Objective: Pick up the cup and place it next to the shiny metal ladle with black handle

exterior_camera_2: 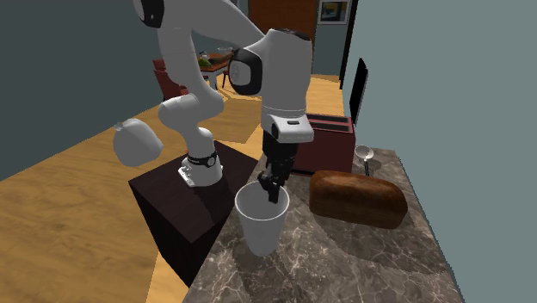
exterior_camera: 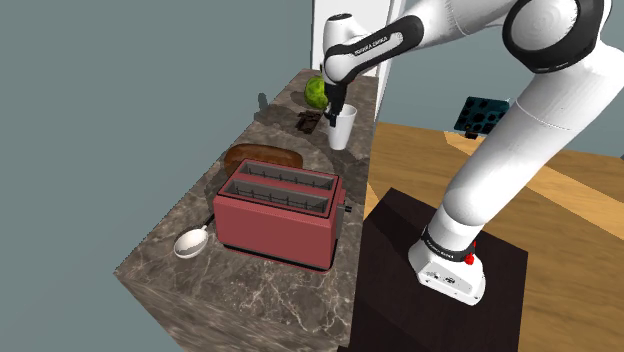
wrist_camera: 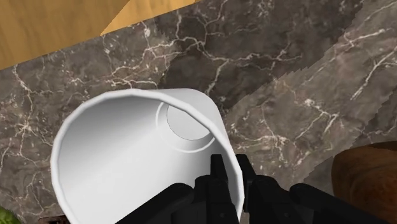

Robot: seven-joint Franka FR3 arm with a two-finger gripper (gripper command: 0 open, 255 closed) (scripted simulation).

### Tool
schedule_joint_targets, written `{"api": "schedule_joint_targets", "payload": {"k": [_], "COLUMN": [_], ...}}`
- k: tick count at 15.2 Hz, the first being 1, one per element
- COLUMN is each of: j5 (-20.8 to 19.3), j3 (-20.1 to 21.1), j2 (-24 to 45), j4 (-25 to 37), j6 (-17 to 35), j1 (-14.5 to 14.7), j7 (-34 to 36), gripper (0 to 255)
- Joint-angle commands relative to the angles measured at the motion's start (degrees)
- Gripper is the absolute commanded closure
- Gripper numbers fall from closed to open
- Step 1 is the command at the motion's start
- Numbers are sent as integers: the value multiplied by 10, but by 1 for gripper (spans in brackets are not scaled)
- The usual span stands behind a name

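A plain white cup (exterior_camera: 342,130) (exterior_camera_2: 261,225) (wrist_camera: 127,153) stands upright near the marble counter's edge, at the far end from the ladle. My black gripper (exterior_camera: 333,113) (exterior_camera_2: 274,191) (wrist_camera: 232,181) comes down over its rim, one finger inside and one outside, shut on the cup's wall. I cannot tell whether the cup's base touches the counter. The shiny ladle (exterior_camera: 192,242) (exterior_camera_2: 364,155) lies beyond the toaster, at the counter's other end; its dark handle points towards the toaster.
A red toaster (exterior_camera: 280,210) (exterior_camera_2: 327,136) and a brown bread loaf (exterior_camera: 262,157) (exterior_camera_2: 357,198) lie between the cup and the ladle. A green round thing (exterior_camera: 317,92) and a dark brown item (exterior_camera: 308,121) sit close behind the cup. The counter (wrist_camera: 286,57) drops to wooden floor beside the cup.
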Motion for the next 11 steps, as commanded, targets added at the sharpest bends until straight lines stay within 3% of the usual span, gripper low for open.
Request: {"api": "schedule_joint_targets", "payload": {"k": [1,11], "j5": [1,7], "j3": [1,3], "j2": [-5,-27], "j4": [11,67], "j6": [-16,-93], "j1": [1,2], "j7": [-2,-12], "gripper": [255,255]}}
